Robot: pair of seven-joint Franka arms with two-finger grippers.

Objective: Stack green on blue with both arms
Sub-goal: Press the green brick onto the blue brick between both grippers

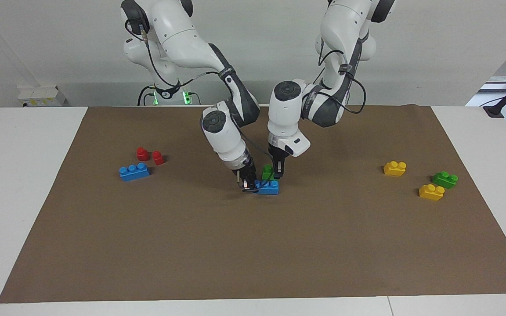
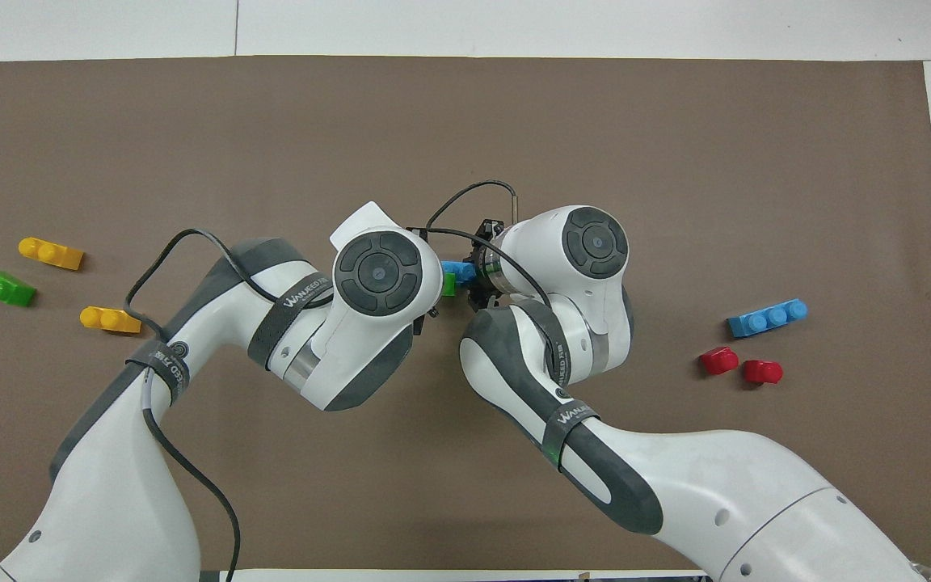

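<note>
Blue brick [image 1: 269, 187] at mid-table, on the brown mat [image 1: 253, 245], is the task piece closest to the facing camera; its stud row and long axis run from one arm's end of the table toward the other. Green brick [image 1: 267, 171] sits right at it on the side nearer the robots, partly hidden by the fingers, so its own heading cannot be told. Clamped on the blue brick's end toward the right arm is the right gripper [image 1: 248, 183], fingers drawn in on it. Closed on the green brick, the left gripper [image 1: 278, 172] holds it just above the blue one; whether the two bricks touch cannot be told.
</note>
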